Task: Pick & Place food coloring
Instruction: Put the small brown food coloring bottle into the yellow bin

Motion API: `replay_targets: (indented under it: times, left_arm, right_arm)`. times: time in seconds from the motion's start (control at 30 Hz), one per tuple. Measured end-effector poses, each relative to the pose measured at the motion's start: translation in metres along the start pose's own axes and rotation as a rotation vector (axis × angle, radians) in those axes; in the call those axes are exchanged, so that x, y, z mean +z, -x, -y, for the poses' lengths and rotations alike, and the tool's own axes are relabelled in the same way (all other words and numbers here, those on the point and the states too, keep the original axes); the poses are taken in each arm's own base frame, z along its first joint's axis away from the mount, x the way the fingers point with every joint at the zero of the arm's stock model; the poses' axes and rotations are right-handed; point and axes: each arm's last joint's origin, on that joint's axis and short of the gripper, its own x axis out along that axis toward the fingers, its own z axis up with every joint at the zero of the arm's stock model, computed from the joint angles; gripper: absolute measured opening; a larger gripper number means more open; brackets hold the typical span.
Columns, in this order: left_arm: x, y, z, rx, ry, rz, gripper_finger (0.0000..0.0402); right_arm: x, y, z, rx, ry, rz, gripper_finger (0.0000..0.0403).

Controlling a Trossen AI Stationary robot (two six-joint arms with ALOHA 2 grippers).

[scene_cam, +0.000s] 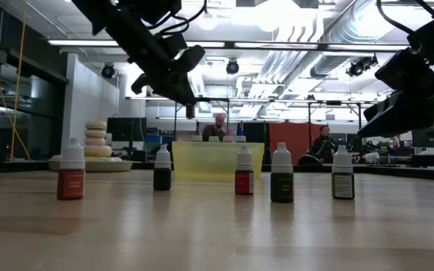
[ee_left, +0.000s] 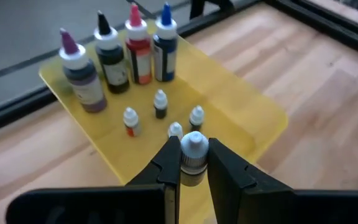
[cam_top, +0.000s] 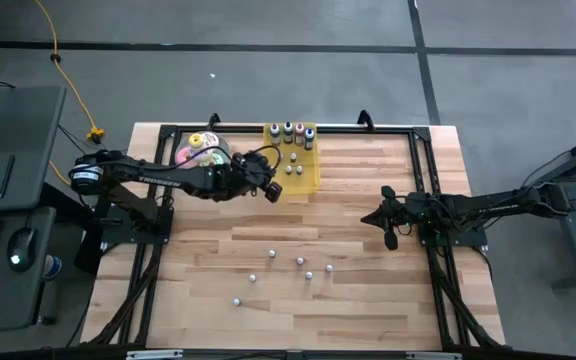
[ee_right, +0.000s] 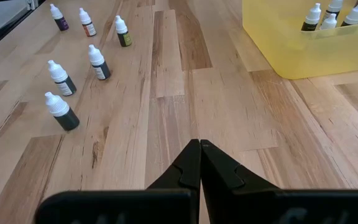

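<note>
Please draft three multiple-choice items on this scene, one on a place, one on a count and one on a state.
1. Where is the left gripper?
A. over the yellow tray
B. over the donuts
C. beside the right arm

2. How many large bottles stand in a row at the tray's far edge?
A. two
B. four
C. six

3. What state is the right gripper in?
A. holding a bottle
B. wide open
C. shut and empty

Answers:
1 A, the left wrist view shows the tray right under its fingers.
2 B, with purple, black, red and blue tips.
3 C, its fingertips meet over bare table.
</note>
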Motion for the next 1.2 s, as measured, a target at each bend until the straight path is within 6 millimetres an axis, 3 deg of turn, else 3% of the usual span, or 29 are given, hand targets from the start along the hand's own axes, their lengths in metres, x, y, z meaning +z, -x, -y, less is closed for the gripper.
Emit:
replay_targets:
  times: [0.43, 0.87, 1.2]
  left_arm:
    - [0.027, -0.021, -0.027, 0.11, 0.083, 0.119, 0.0043]
    - [-0.004, -0.071, -0.022, 0.106, 0.025, 0.034, 0.0043]
    - [-0.018, -0.088, -0.021, 0.137, 0.123, 0.039, 0.0043]
  right_arm:
    - [0.0, 0.0, 0.0, 0.0, 0.0, 0.0, 0.0]
    - [0.0, 0.0, 0.0, 0.0, 0.0, 0.0, 0.0]
    - [0.0, 0.0, 0.0, 0.0, 0.0, 0.0, 0.0]
